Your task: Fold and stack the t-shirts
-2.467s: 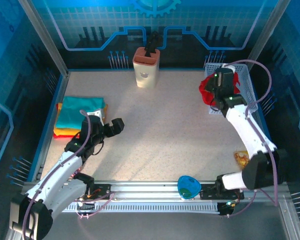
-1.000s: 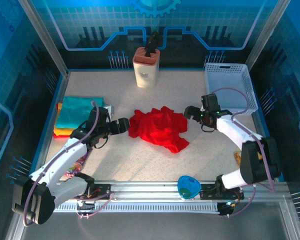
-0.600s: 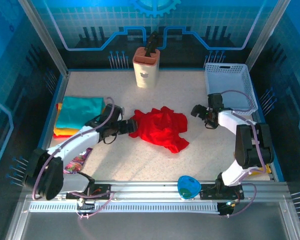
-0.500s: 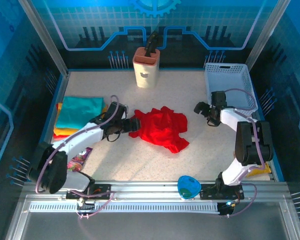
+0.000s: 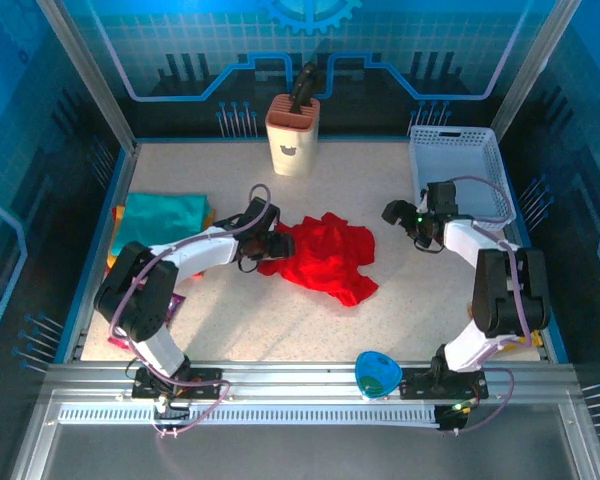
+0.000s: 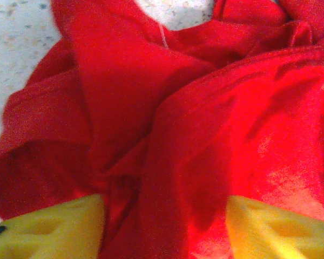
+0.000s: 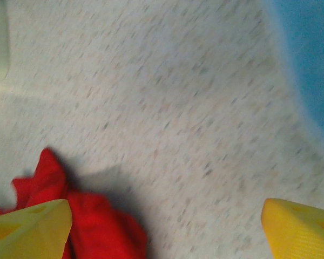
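A bright red t-shirt (image 5: 322,256) lies crumpled in the middle of the table. My left gripper (image 5: 271,243) is pushed into its left edge. In the left wrist view the left gripper (image 6: 164,232) stands open, its yellow fingertips (image 6: 48,226) astride a bunched fold of the red t-shirt (image 6: 167,124). My right gripper (image 5: 395,213) hovers open to the right of the shirt. The right wrist view shows the right gripper (image 7: 166,229) over bare table, with a corner of the red t-shirt (image 7: 94,229) beside its left fingertip. Folded t-shirts (image 5: 158,224), teal on top of orange and yellow, are stacked at the left.
A white mesh basket (image 5: 459,170) sits at the back right, just behind the right gripper. A beige holder (image 5: 292,135) stands at the back centre. A blue bowl (image 5: 377,373) rests on the front rail. A colourful wrapper (image 5: 172,305) lies by the left arm.
The red shirt went from the basket to the table's middle. My left gripper has slid right into the shirt's left edge and its jaws have narrowed. The right gripper came down and opened, letting go of the shirt.
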### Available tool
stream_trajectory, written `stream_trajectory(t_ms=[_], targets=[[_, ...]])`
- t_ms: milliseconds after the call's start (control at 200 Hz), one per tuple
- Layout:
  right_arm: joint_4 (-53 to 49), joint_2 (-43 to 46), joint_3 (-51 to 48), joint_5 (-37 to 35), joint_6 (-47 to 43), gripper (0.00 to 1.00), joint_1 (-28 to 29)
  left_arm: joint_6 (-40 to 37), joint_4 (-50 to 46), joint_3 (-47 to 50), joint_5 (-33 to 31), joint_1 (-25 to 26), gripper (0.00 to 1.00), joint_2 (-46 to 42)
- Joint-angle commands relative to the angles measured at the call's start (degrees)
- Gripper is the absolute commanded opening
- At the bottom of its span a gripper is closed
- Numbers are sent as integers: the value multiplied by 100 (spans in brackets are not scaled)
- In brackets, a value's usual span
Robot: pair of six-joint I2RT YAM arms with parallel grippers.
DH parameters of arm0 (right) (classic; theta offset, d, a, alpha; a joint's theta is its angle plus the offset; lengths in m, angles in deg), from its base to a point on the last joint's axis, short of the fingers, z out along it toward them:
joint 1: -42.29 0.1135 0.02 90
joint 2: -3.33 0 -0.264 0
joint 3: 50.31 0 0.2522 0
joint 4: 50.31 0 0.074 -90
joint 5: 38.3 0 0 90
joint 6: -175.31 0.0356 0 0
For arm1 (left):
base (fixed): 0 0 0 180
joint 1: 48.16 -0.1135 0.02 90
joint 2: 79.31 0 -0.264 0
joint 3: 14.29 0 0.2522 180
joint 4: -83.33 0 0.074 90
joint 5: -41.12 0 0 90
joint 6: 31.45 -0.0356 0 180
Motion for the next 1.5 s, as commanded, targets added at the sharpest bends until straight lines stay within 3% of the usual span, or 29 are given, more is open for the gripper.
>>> stream_trajectory(t_ms=[0,155,280,345,440,540,615,810,1036,1161,1281,1466,1496], targets=[[-276,476,-359,305,-194,91,330,-137,-63,-325,-162,147,46,189],[-394,520,-619,261,-413,87,737,-173,-95,-189,-431,177,12,-56],[-213,243,-727,351,-392,78,979,-239,-183,-3,-540,171,0,-465],[-29,51,-721,519,-356,71,1125,-283,-285,69,-555,176,0,-712],[261,-205,-638,720,-258,50,1282,-330,-446,175,-532,168,0,-1144],[424,-381,-511,853,-66,16,1272,-458,-667,210,-538,162,0,-1630],[358,-236,-412,717,-7,0,1239,-623,-1027,103,-661,166,0,-2016],[-421,1117,-158,-369,-457,0,1234,-1122,-1875,-359,-1269,93,0,-3182],[-669,2854,211,-1426,-971,0,1238,-1288,-2345,-1244,-1268,-23,0,-3931],[-462,3468,275,-1465,-1075,0,1239,-1285,-2366,-1661,-1148,-22,0,-4244],[-559,3483,434,-1163,-1075,1,1249,-1285,-2325,-1967,-1020,-24,0,-4452],[-930,2796,496,-315,-1059,15,1248,-1259,-2387,-2109,-935,-23,0,-4502],[-1083,2600,520,-189,-1100,24,1248,-1234,-2384,-2075,-935,-18,0,-4502]])
